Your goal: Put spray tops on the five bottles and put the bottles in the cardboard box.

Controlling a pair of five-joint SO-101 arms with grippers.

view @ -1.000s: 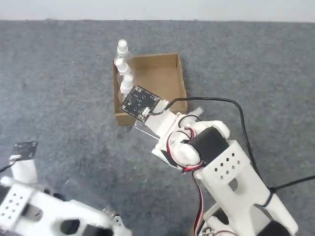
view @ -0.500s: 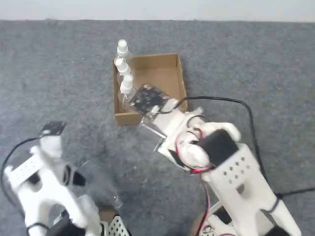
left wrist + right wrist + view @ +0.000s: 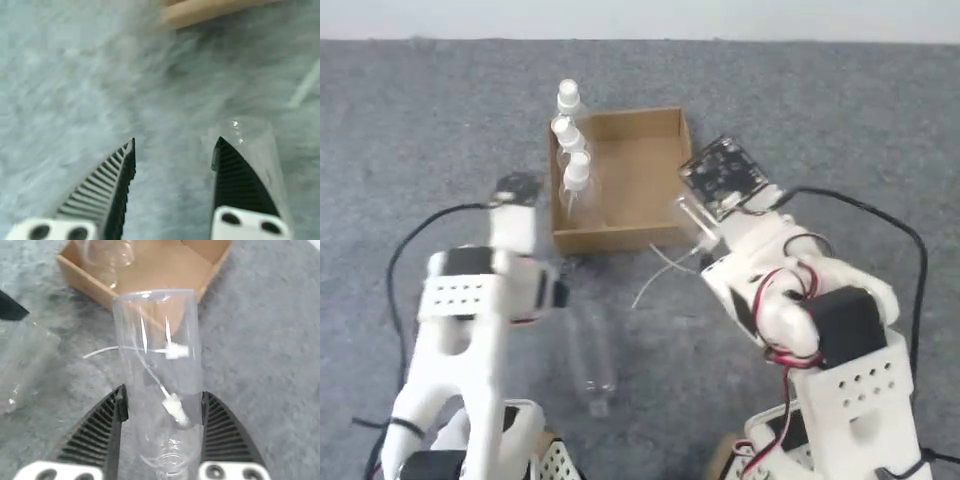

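Left gripper [image 3: 175, 145] swung in, spread beside lower-centre bottle [image 3: 592, 355]; right gripper [image 3: 162, 392] pinches bare bottle [image 3: 155, 330] — three capped bottles [image 3: 577, 180] in box [image 3: 640, 185], two left.

cardboard box [image 3: 638, 165]: plain brown | bottles [image 3: 572, 200]: clear | spray tops [image 3: 568, 97]: white | bottle [image 3: 157, 340]: clear, white tubes behind | carpet [image 3: 420, 120]: grey, speckled | arms [image 3: 470, 300]: white | wires [image 3: 775, 320]: red, black | fingers [image 3: 235, 180]: black, ribbed

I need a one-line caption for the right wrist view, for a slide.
Right gripper grips a clear bottle above the grey carpet, with the cardboard box just beyond.
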